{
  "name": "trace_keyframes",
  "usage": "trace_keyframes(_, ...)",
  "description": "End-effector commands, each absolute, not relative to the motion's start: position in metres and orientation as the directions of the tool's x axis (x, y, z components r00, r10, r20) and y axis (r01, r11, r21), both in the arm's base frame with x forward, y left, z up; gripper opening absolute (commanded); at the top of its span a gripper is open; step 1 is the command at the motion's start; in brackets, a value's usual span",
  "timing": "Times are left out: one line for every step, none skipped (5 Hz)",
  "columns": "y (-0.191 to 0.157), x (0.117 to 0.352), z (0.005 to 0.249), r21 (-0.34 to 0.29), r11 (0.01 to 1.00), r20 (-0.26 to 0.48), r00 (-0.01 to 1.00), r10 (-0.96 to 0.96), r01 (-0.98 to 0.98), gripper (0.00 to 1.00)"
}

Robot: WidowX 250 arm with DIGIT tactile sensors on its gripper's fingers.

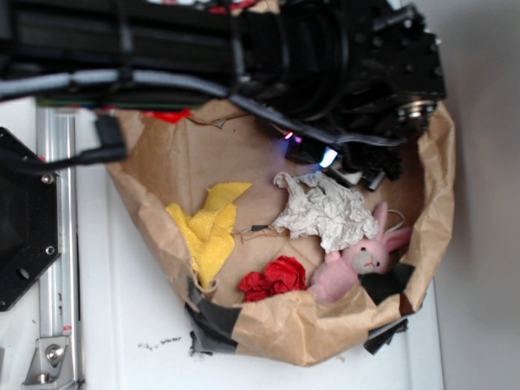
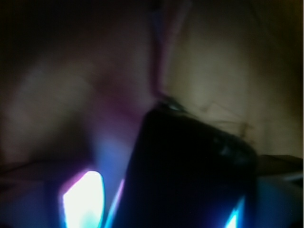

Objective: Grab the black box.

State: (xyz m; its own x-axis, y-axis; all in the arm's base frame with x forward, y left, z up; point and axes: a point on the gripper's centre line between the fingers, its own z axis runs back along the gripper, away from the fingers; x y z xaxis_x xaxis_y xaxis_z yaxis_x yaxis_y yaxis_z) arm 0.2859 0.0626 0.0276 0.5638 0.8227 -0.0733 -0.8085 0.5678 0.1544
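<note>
In the wrist view the black box [image 2: 190,171], glossy with a rounded corner, fills the lower middle, very close and blurred, on brown paper. My gripper [image 2: 156,209] stands around it. A lit fingertip [image 2: 80,202] glows at the left with a gap between it and the box. Another lit fingertip [image 2: 233,219] sits at the box's right edge. The jaws look open. In the exterior view my gripper [image 1: 309,148] reaches down at the back of the paper bag [image 1: 284,325], and the arm hides the box there.
Inside the bag lie a yellow cloth [image 1: 210,227], crumpled white paper [image 1: 321,210], a red crumpled piece [image 1: 276,278] and a pink plush bunny [image 1: 357,260]. Black tape patches [image 1: 213,325] hold the bag's front. A black hexagonal plate [image 1: 24,219] and a metal rail [image 1: 58,268] stand at the left.
</note>
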Motion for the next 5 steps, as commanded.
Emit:
trace_keyframes(0.061,0.269,0.127,0.154,0.814,0.117,0.829,0.547,-0.559,0.0)
trace_keyframes(0.063,0.258,0.164,0.085,0.901,0.071,0.905,0.42,-0.425,0.0)
trace_keyframes(0.061,0.255,0.182,0.05,0.981,-0.004,0.982,0.186,-0.186,0.0)
trace_keyframes(0.058,0.257,0.175,0.103,0.989,0.011,0.994,0.108,-0.109,0.0)
trace_keyframes(0.059,0.259,0.171,0.113,0.985,0.016,0.992,0.125,-0.126,0.0)
